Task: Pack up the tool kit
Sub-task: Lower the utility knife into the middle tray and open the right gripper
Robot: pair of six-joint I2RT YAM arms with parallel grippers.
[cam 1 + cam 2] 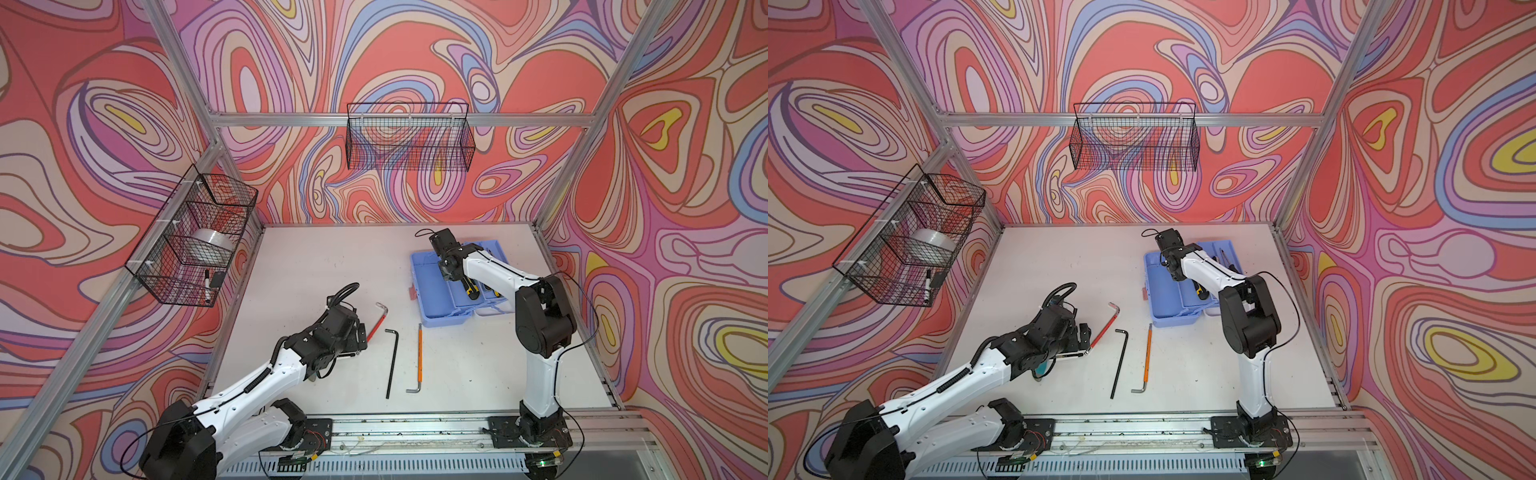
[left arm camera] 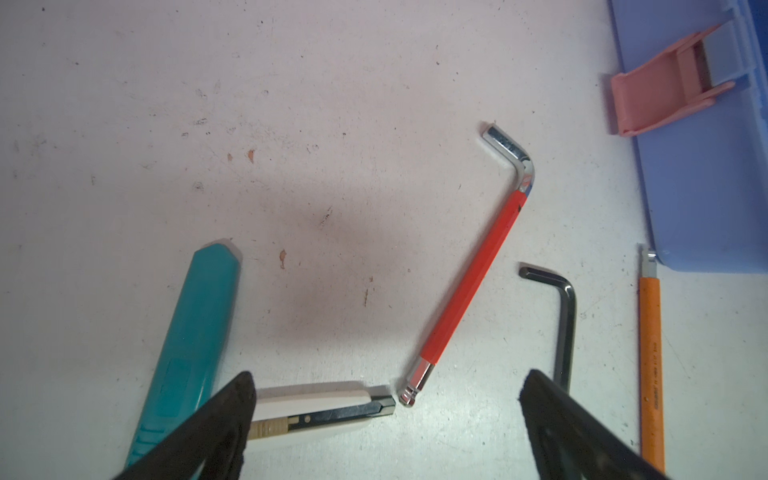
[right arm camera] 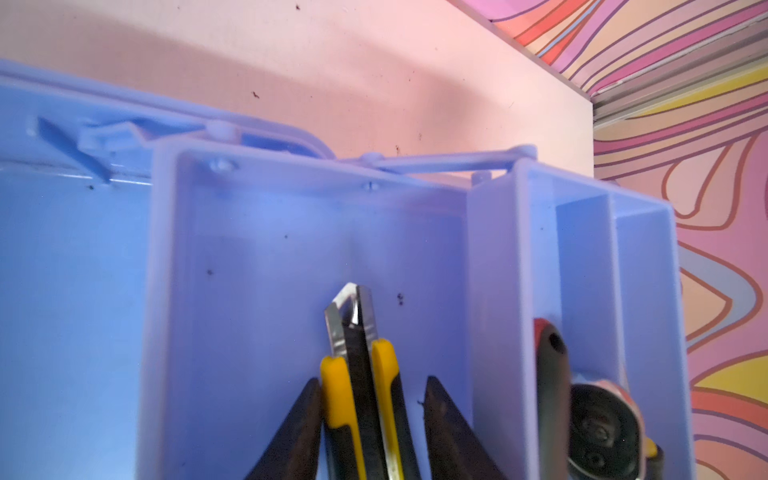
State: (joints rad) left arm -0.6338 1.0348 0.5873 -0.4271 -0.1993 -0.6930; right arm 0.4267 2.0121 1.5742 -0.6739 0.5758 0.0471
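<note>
I'm watching the periwinkle-blue plastic toolbox (image 1: 424,286) sitting open toward the back right of the white tabletop (image 1: 311,266). Its pink latch (image 2: 660,95) is sticking out on the side facing the loose tools.

The right gripper (image 3: 372,382) is reaching down into the box and straddling a yellow-and-black utility knife (image 3: 353,316). The knife is lying in the wide compartment next to the divided side tray (image 3: 640,291). One finger is resting against the knife's yellow edge and the other is showing a sliver of gap at its tip. So honestly I can't tell whether it's squeezing the knife or only bracketing it. The side tray is holding a dark handle with a red end (image 3: 548,374) and some round black-hubbed tool (image 3: 598,428) that's too blurry to name.

The left gripper (image 2: 386,374) is hovering over the table with its jaws spread wide, holding nothing. Under it, a white snap-off cutter (image 2: 324,405) is lying with its nose just beside the ball end of a red-sleeved steel hex key (image 2: 473,282). A teal plastic cutter (image 2: 195,332) is lying off to one side of those.

A plain black hex key (image 1: 392,361) and an orange-sleeved hex key (image 1: 420,357) are lying roughly parallel between the two arms. The orange one's tip is ending near the box's front corner.
</note>
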